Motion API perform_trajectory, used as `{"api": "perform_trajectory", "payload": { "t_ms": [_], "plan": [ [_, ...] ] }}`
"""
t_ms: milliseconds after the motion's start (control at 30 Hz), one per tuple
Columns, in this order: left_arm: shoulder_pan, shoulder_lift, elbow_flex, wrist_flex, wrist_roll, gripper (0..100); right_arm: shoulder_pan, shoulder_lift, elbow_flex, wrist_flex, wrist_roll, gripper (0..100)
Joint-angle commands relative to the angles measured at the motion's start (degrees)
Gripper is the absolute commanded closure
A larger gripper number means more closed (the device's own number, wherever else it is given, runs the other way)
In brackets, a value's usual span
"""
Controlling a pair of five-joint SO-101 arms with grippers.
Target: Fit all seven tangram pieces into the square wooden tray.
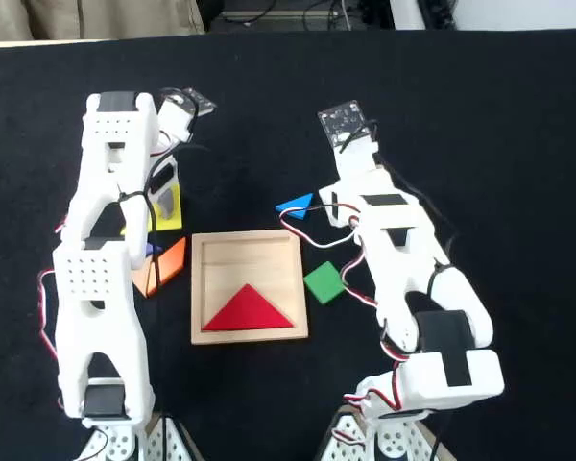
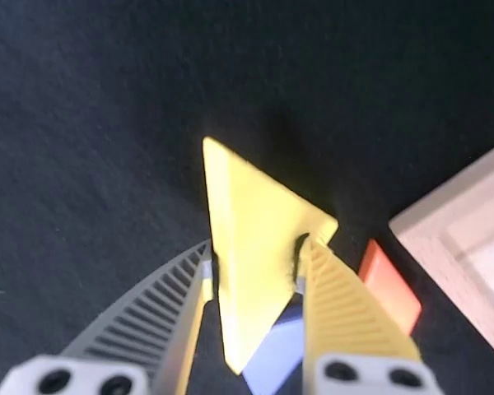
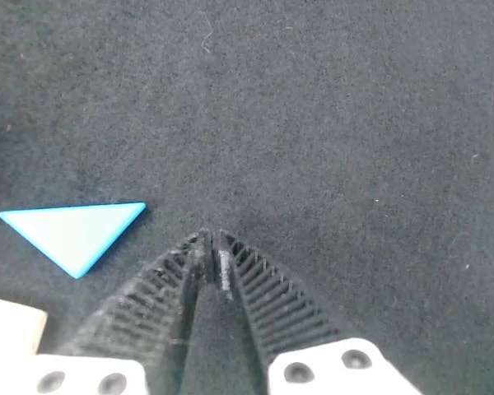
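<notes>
Left gripper: it is pinching the yellow triangle across its sides, out on the black cloth off the tray's far left corner.
Right gripper: its fingers are pressing together on nothing, and it is sitting just beside the light blue triangle.
Tray: it is holding one piece, the red triangle, which is lying against the near wall.
Done so far: I am judging one of seven placed, with a second sitting in the left arm's grip.
Left to do: six pieces are waiting outside the tray.
Count outside: I am making out one yellow triangle, one light blue triangle, one green square right of the tray, one orange piece left of it, and one bluish piece peeking out under the left arm.
Running total: that is making six pieces, one tray and two arms. The seventh piece is possibly hiding beneath the left arm; I cannot tell.
</notes>
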Motion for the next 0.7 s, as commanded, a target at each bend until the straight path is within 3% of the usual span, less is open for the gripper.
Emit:
{"api": "perform_trajectory", "payload": {
  "t_ms": [0, 133, 267, 667],
  "plan": [
    [2.1, -2.5, -0.5, 3.3, 0.2, 85, -0.9, -0.5, -2.2, -0.4, 0.5, 98.7],
    [2.1, -2.4, -0.5, 3.5, 1.1, 86, -0.9, -0.5, -2.2, -0.3, 0.5, 98.7],
    [2.7, -3.0, -0.5, 4.4, 1.4, 94, -0.9, -0.5, -2.3, -0.3, 0.5, 98.7],
    [6.9, -3.7, 3.8, 4.5, 3.3, 94, -0.7, -0.5, -2.4, -0.4, 0.5, 98.7]
  ]
}}
